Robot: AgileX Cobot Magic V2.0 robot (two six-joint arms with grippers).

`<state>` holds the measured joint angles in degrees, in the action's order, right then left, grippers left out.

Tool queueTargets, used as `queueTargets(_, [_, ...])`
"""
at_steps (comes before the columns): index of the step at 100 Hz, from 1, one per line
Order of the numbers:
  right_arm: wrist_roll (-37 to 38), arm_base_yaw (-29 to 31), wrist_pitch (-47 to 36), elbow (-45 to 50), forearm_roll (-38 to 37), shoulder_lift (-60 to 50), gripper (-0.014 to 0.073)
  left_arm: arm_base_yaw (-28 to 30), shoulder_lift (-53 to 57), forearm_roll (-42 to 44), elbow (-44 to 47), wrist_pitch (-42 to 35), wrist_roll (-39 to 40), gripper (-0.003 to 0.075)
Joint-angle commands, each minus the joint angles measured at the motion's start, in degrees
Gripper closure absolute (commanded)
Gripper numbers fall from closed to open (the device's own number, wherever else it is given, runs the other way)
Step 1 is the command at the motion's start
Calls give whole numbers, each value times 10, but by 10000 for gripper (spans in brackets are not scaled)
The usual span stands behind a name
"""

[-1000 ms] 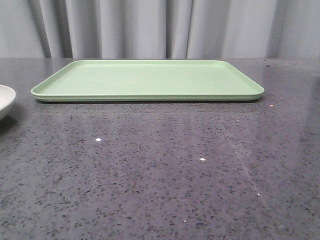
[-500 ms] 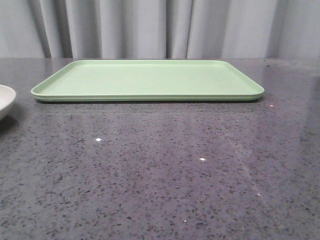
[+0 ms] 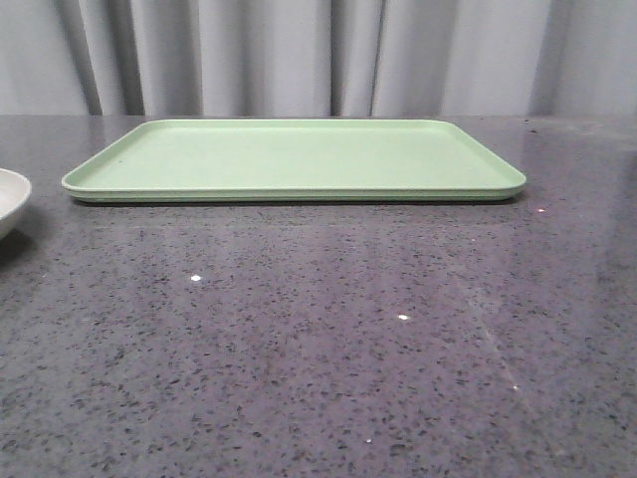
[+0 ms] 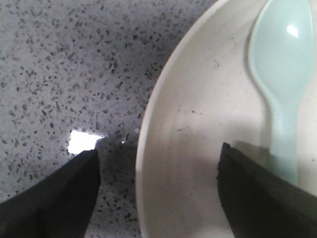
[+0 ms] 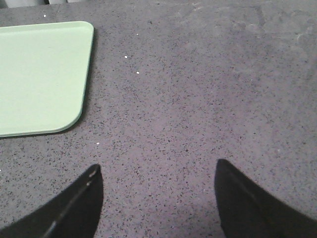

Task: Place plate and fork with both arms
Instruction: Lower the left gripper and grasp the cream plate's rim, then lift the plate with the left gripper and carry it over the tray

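Observation:
The cream-white plate (image 4: 198, 119) fills much of the left wrist view, and only its edge (image 3: 8, 199) shows at the far left of the front view. My left gripper (image 4: 158, 148) is open and straddles the plate's rim, one finger (image 4: 64, 198) over the table outside it and the other (image 4: 257, 198) over the inside. My right gripper (image 5: 158, 163) is open above bare tabletop, with nothing between its fingers. The fork is inside the plate. Neither arm shows in the front view.
The pale blue fork lies inside the plate, near the left gripper's inner finger. The flat light-green tray (image 3: 299, 193) sits at the back middle of the dark speckled table; its corner (image 5: 74, 119) shows in the right wrist view.

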<state>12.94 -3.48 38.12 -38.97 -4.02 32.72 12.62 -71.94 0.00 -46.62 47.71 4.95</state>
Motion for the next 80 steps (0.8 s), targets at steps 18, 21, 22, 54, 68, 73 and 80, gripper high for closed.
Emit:
queueTargets(18, [-5, 4, -39, -19, -5, 7, 104, 0, 5, 0, -20, -31, -2, 426])
queueTargets(21, [-5, 4, -39, -19, -5, 7, 104, 0, 5, 0, -20, -31, -2, 468])
queueTargets(22, [-5, 4, -39, -19, -5, 7, 104, 0, 5, 0, -20, -31, -2, 487])
queueTargets(54, [-5, 4, -39, -19, -5, 7, 104, 0, 5, 0, -20, -31, -2, 741])
queueTargets(68, [-5, 4, -39, -19, -5, 7, 104, 0, 5, 0, -23, -25, -2, 741])
queueTargets(73, [-5, 4, -39, -19, -5, 7, 104, 0, 6, 0, -26, -24, -2, 741])
queueTargets(80, [-5, 4, -39, -19, -5, 7, 104, 0, 7, 0, -33, -11, -2, 741])
